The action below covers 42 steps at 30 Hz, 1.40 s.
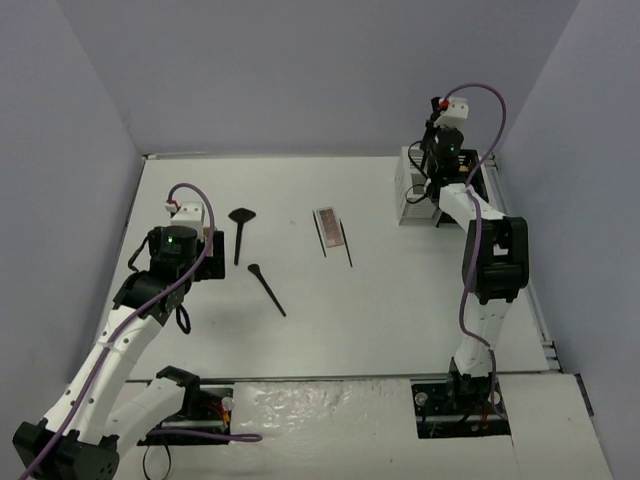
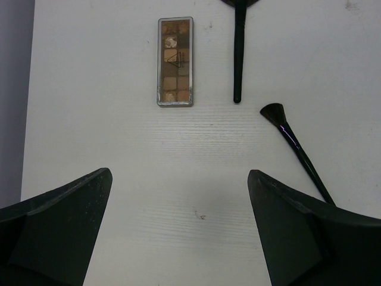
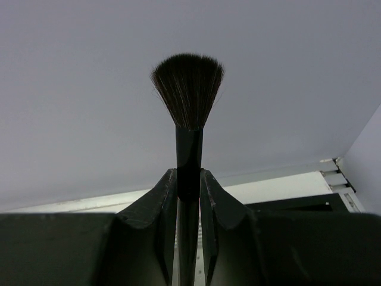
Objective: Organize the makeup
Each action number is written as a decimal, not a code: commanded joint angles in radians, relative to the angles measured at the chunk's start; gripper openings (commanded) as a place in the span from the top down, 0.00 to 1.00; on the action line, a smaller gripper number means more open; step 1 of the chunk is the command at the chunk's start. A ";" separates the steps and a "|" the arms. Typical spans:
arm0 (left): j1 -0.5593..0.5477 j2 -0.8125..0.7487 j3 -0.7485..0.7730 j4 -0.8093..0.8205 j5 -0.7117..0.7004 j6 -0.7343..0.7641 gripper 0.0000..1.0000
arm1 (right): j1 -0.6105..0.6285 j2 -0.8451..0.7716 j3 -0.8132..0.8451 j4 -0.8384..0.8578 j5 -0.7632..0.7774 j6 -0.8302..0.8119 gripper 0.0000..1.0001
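A black brush (image 3: 187, 89) stands upright in my right gripper (image 3: 189, 179), bristles up, with the jaws shut on its handle. That gripper (image 1: 436, 150) hangs over the white organizer box (image 1: 410, 186) at the back right. My left gripper (image 2: 180, 174) is open above bare table, with nothing between its fingers. Ahead of it lie a pink-brown palette (image 2: 175, 61), a black brush (image 2: 239, 53) and a second black brush (image 2: 294, 149). In the top view the two brushes (image 1: 240, 232) (image 1: 267, 288) lie right of my left gripper (image 1: 190, 245). Another palette (image 1: 327, 228) lies mid-table.
A thin black stick (image 1: 346, 246) lies beside the mid-table palette. A black organizer box (image 3: 286, 205) shows below my right gripper. Grey walls close in the table on the left, back and right.
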 commanded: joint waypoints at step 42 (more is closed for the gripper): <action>0.052 -0.059 0.027 0.047 0.068 -0.018 0.03 | 0.187 -0.363 0.017 -0.674 0.005 0.081 0.48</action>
